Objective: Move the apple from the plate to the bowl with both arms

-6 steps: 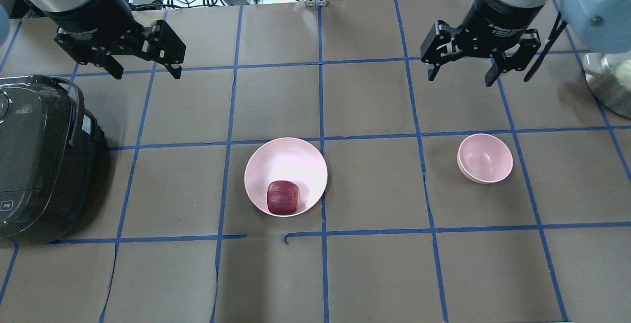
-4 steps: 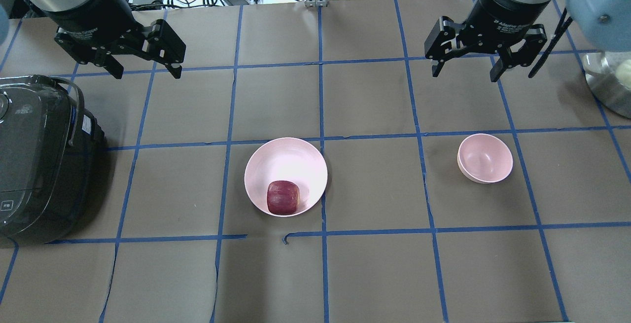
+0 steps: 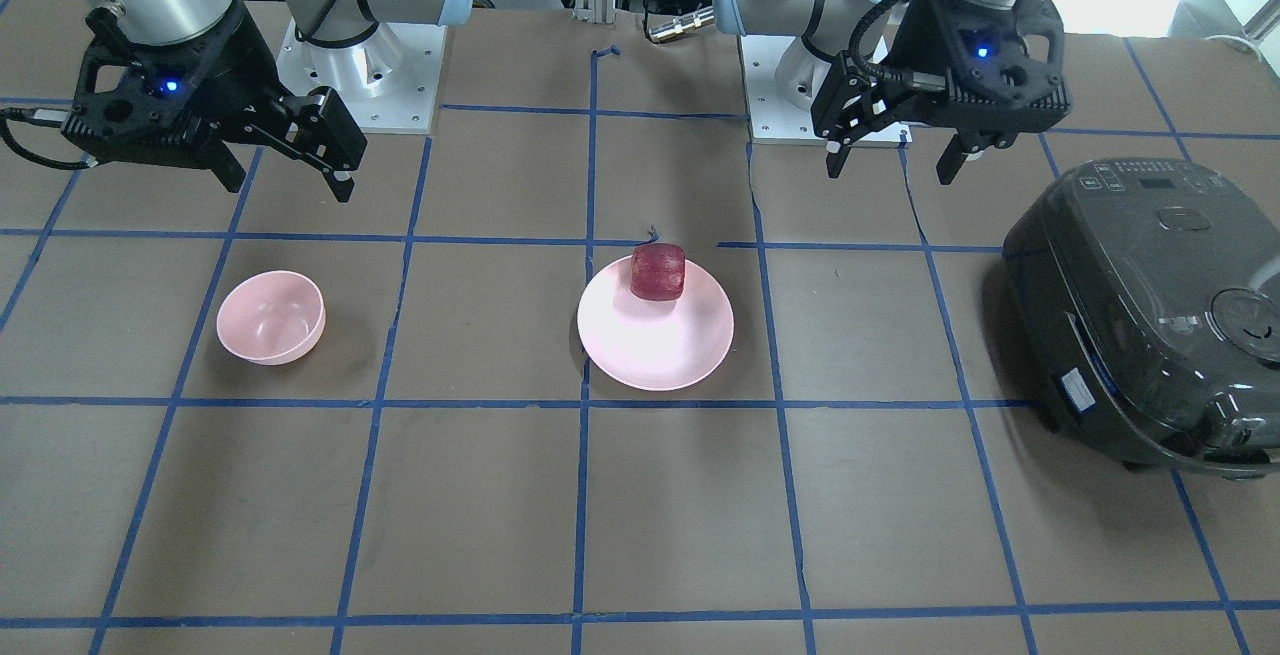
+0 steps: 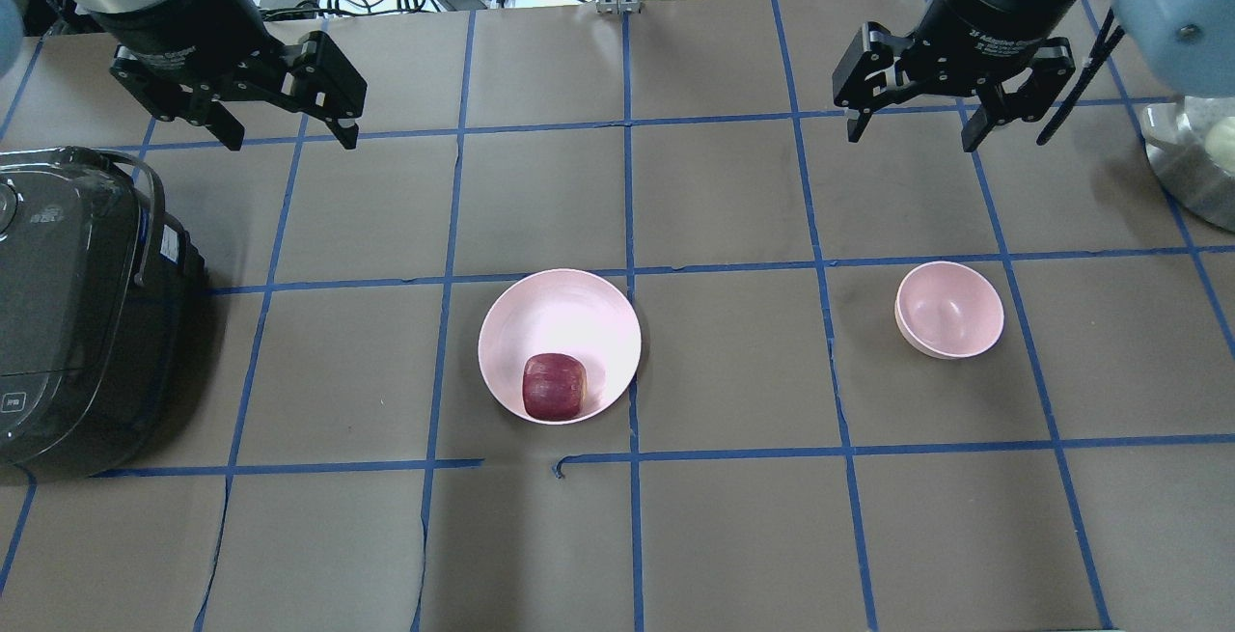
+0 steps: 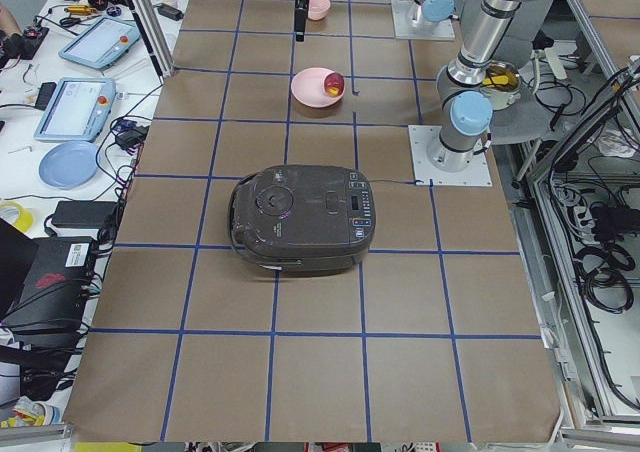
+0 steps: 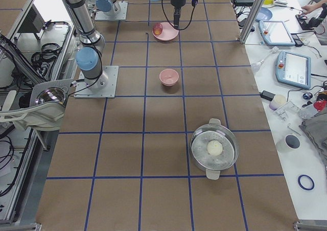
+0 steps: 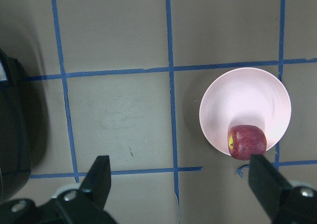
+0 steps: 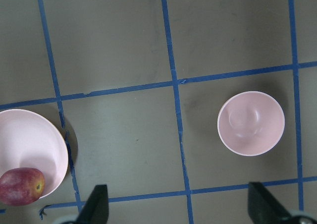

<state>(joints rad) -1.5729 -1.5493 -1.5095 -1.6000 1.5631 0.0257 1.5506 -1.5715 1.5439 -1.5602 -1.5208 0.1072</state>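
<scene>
Apple (image 4: 554, 386) on plate (image 4: 560, 314); my left tool (image 4: 291, 141) and right tool (image 4: 911, 140) hang wide open, empty, near the surface's (image 4: 724, 178) far edge.
Firm, slick, probably light: I'd pinch its flatter sides.

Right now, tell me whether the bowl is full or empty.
Empty. The bowl shows a bare pink inside; the apple sits on the plate.

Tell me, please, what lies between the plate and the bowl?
Only bare brown table paper crossed by a blue tape line, clear in the overhead view.
</scene>
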